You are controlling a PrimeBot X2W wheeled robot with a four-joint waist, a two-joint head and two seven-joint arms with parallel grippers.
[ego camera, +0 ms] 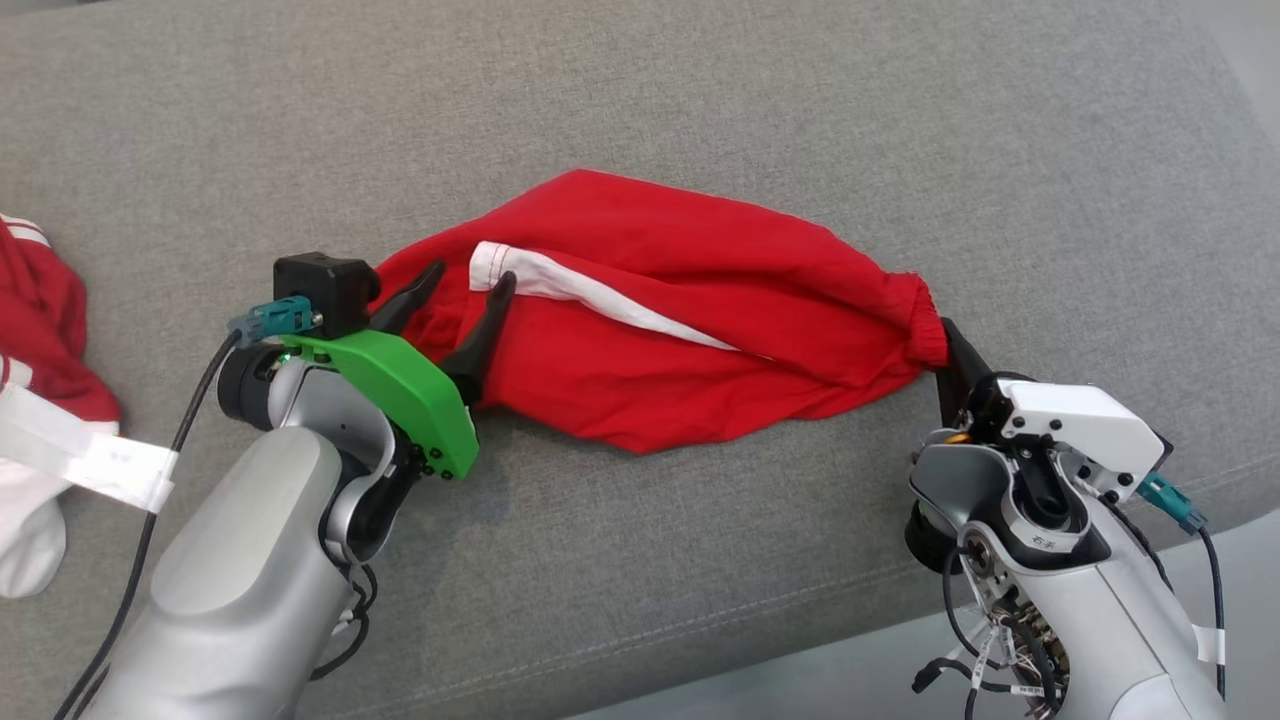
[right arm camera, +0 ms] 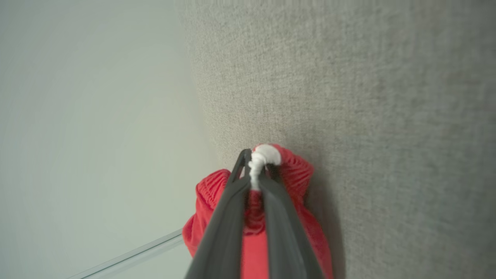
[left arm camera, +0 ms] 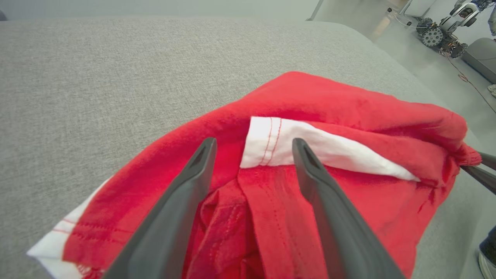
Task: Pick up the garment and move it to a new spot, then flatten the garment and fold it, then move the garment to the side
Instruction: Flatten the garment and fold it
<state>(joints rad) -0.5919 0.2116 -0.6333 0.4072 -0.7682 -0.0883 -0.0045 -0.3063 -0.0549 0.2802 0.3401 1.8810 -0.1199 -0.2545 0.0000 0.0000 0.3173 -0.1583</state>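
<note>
The garment (ego camera: 680, 300) is a red piece of clothing with a white stripe, lying stretched out and rumpled on the grey cushion. My left gripper (ego camera: 470, 280) stands open over its left end, one finger on each side of the white hem (left arm camera: 267, 143), with nothing pinched between them. My right gripper (ego camera: 950, 340) is shut on the gathered elastic band at the garment's right end. The right wrist view shows the fingers (right arm camera: 271, 217) clamped on red and white bunched cloth (right arm camera: 263, 155).
The grey cushion (ego camera: 640, 110) extends far behind the garment. Its front edge (ego camera: 800, 640) runs past my right arm, with pale floor beyond. Another red and white garment (ego camera: 40, 330) lies at the far left edge. Other robot gear (left arm camera: 441, 35) stands on the floor beyond.
</note>
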